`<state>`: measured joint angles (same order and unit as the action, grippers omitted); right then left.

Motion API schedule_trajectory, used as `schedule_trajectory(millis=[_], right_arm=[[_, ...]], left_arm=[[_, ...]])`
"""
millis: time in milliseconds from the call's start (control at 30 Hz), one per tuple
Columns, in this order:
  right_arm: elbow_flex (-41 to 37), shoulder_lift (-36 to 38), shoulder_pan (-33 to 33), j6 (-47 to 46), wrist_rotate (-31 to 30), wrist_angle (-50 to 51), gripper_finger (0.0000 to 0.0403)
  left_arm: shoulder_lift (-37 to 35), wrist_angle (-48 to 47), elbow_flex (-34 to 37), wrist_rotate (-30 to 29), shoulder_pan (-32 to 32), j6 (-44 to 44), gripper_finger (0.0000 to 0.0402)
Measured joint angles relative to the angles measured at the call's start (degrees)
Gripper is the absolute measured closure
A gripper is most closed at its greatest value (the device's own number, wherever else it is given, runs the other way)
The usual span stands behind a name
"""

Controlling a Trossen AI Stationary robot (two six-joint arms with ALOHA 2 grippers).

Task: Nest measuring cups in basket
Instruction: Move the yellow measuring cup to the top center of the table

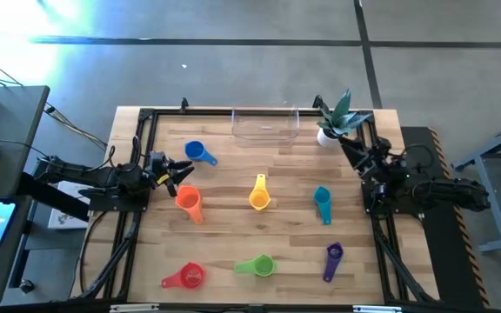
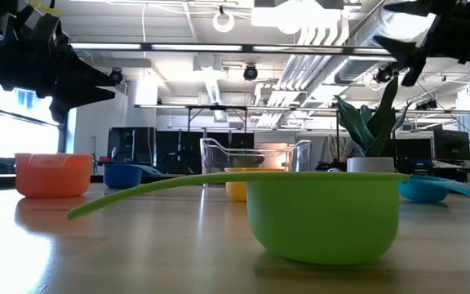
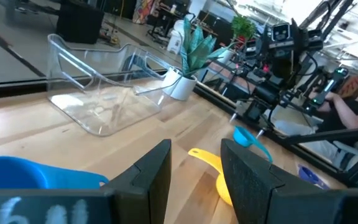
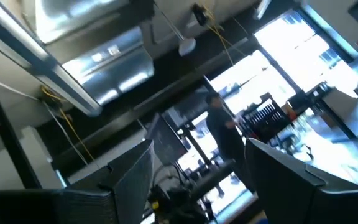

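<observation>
the left claw [image 1: 179, 171] is partly open, holding nothing. the blue cup [image 1: 195, 151] sits just beside it, handle pointing away toward the yellow cup [image 1: 259, 198]; the right claw [image 1: 355, 149] is open, farther off.

Cups [image 1: 260, 193] — blue, orange, yellow, teal, red, green, purple (basket [image 1: 265, 127] clear).

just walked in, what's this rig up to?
Nothing is being handled. Seven small plastic measuring cups lie scattered on the wooden table: blue, orange, yellow, teal, red, green and purple. The clear rectangular plastic basket at the far edge holds no cups, with a small white plant pot beside it. The left hand is open near the blue and orange cups; the right hand is open at the table's right edge, holding nothing.
</observation>
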<state>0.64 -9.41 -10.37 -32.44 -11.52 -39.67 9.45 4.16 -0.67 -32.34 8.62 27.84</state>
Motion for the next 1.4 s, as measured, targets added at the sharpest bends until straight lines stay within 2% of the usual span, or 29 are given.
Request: schedule_trajectory(millis=[167, 300, 633, 800, 1033, 1233, 1400], right_arm=[[0.0, 0.0, 0.0, 4.1, 0.0, -4.3, 0.0158], [0.0, 0.0, 0.0, 4.0, 0.0, -4.3, 0.0158], [0.2, 0.0, 0.0, 3.9, 3.6, -6.1, 0.0158], [5.1, 0.0, 0.0, 4.3, 3.7, -4.8, 0.0158], [16.2, -2.2, 0.0, 6.8, 7.3, 10.9, 0.0158], [26.6, -11.7, 0.0, 7.0, 11.1, 20.1, 0.0158], [35.0, -21.1, 0.0, 7.0, 16.8, 29.1, 0.0158]], left_arm=[[0.0, 0.0, 0.0, -0.1, 0.0, 0.3, 0.0271], [0.0, 0.0, 0.0, -0.1, 0.0, 0.1, 0.0271], [0.0, 0.1, 0.0, -0.2, 0.0, 6.5, 0.0271], [0.0, 1.0, 0.0, -0.2, 0.0, 9.4, 0.0271], [0.0, 2.2, 0.0, -0.3, 0.0, 9.6, 0.0271], [0.0, 3.1, 0.0, -0.3, 0.0, 11.2, 0.0271], [0.0, 3.5, 0.0, -0.4, 0.0, 13.7, 0.0271]])
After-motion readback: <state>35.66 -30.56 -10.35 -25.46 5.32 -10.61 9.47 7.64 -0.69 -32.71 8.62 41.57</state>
